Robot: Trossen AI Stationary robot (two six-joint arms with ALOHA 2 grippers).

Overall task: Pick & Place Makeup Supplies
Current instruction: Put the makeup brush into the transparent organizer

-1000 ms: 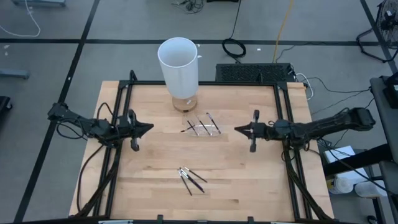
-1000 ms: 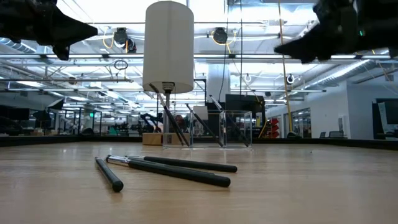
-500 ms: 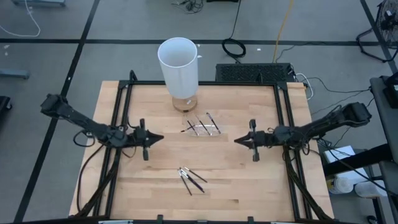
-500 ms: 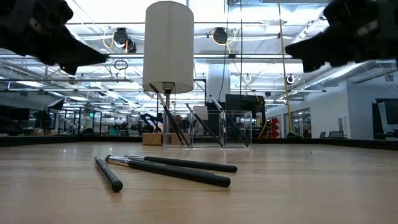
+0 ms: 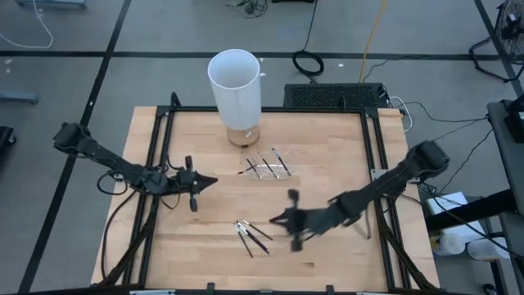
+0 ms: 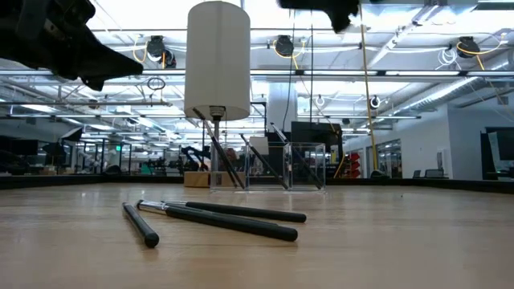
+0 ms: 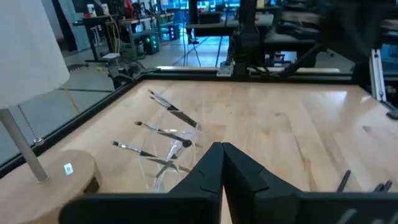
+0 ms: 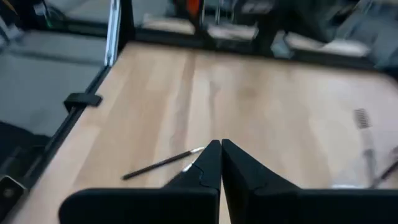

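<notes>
On the pale wooden table [image 5: 327, 156] framed by black rails, the thin dark makeup sticks with paler tips lie in two groups. One cluster of these sticks [image 5: 253, 236] rests flat on the wood toward the near edge, three of them fanned across each other; the low view shows them [image 6: 217, 218] lying on the boards, two long ones crossing and a shorter one just beside. The other sticks [image 5: 268, 166] stand tilted inside a small clear plastic tray [image 5: 278, 173] near the table's middle, just in front of the tall white cylinder on a round wooden base [image 5: 236, 86].

The right gripper [image 5: 276, 220] reaches in from the right side, its tip just beside the near cluster of sticks and above the wood; its two dark fingers [image 8: 211, 163] are pressed together with nothing between them, and one stick [image 8: 163, 163] lies on the table just ahead.

The left gripper [image 5: 211, 181] hangs over the left part of the table, well apart from both groups, its fingers [image 7: 214, 163] likewise clenched on nothing, pointing toward the clear tray [image 7: 165, 158]
</notes>
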